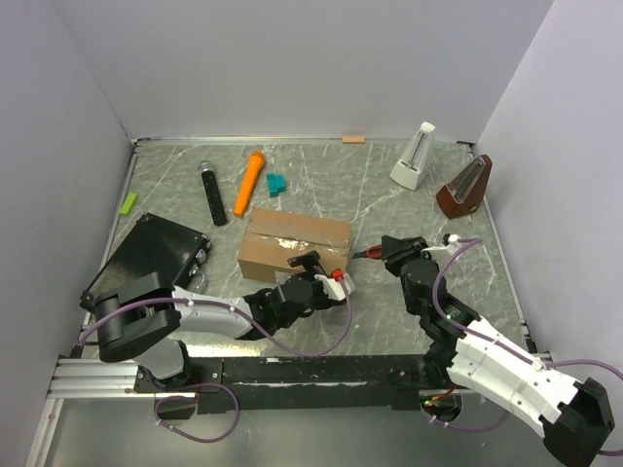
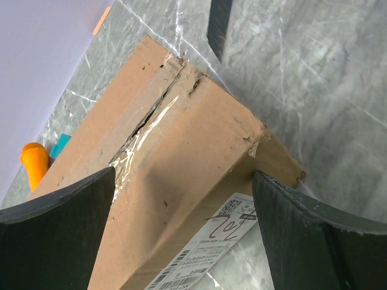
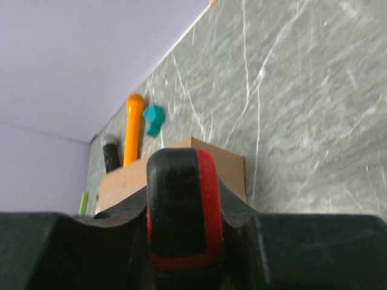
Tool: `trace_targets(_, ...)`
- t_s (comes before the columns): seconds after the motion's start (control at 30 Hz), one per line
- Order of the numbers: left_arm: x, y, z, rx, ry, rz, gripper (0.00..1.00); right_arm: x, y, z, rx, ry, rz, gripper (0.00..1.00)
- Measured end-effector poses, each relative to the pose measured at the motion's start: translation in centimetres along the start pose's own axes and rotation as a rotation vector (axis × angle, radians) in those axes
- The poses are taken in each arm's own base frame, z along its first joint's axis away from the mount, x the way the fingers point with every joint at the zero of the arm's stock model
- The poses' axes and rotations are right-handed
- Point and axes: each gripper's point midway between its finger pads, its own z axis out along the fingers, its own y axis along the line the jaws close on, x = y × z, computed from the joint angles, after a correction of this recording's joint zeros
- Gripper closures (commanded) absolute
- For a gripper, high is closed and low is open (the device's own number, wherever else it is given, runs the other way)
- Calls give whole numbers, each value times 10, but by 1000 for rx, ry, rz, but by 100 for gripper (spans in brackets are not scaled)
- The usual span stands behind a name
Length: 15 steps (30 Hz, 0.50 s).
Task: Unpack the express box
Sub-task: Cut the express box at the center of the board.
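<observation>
Box: express box point(image 1: 295, 243) sits mid-table, long axis L–R, taped seam up.
L jaws: your left gripper point(image 2: 183, 181) is spread wide, box's near edge betw. fingers; nearer arm.
R jaws: your right gripper point(image 1: 387, 251) pinches red-black tool point(image 3: 181, 211), just beside box's R end.

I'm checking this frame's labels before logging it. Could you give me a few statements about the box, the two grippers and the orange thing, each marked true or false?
1. The express box has its top flaps lying down, not folded open. True.
2. The left gripper is shut on the box. False: its fingers stand wide open at the box's near side.
3. The right gripper grips a red and black tool. True.
4. The orange cylinder lies on top of the box. False: it lies on the table beyond the box, beside a teal block.
</observation>
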Motion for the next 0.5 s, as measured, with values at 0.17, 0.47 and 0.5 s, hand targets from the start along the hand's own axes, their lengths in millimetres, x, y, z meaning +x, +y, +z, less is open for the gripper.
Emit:
trace_targets(0.17,2,4,8,-15,5,-32,2,-6,-5,15,40,-56,13,100)
trace_targets(0.47,3,3,12,-20,11,-47,2,6,-18,32,69,-55,46,100)
trace_targets(0.5,4,4,12,-21,11,-49,2,5,-15,33,60,-60,56,100)
